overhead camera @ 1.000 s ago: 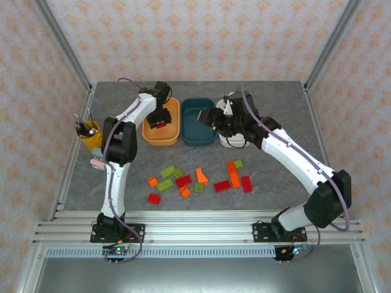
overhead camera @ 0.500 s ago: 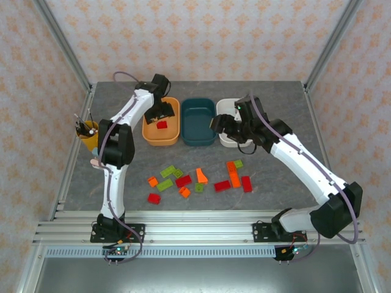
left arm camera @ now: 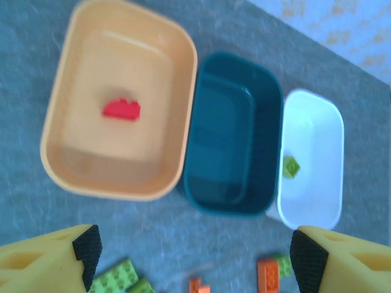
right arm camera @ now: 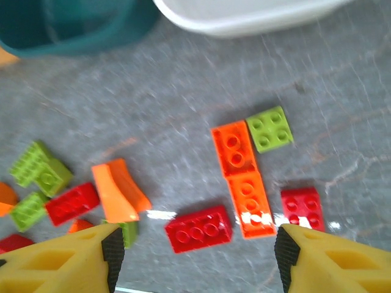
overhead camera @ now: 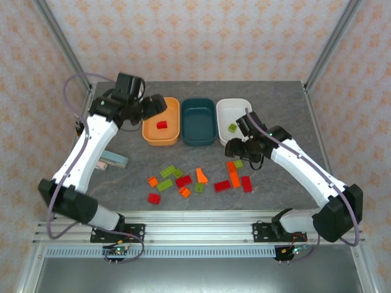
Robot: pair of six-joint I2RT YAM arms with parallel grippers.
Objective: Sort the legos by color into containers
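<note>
While most legos (right arm camera: 235, 149) lie loose on the table (right arm camera: 183, 85), both grippers hang empty, fingers apart.
Right gripper (right arm camera: 198, 253): long red brick (right arm camera: 198, 229) just ahead of the gap between its fingers. Two orange bricks (right arm camera: 250, 198) touch end to end, nearer the finger at the right of its wrist view, with a green square (right arm camera: 269, 128) beyond them. Judged light, stiff, slick plastic, lying low; best pinched across the short sides, pads down near the table, minding touching neighbours. Left gripper (left arm camera: 194, 250): orange tub (left arm camera: 146, 67) ahead of one finger holds a red piece (left arm camera: 121, 110). White tub (left arm camera: 311, 134) ahead of the other holds a green piece (left arm camera: 291, 166). Teal tub (left arm camera: 226, 140) between, seemingly empty.
</note>
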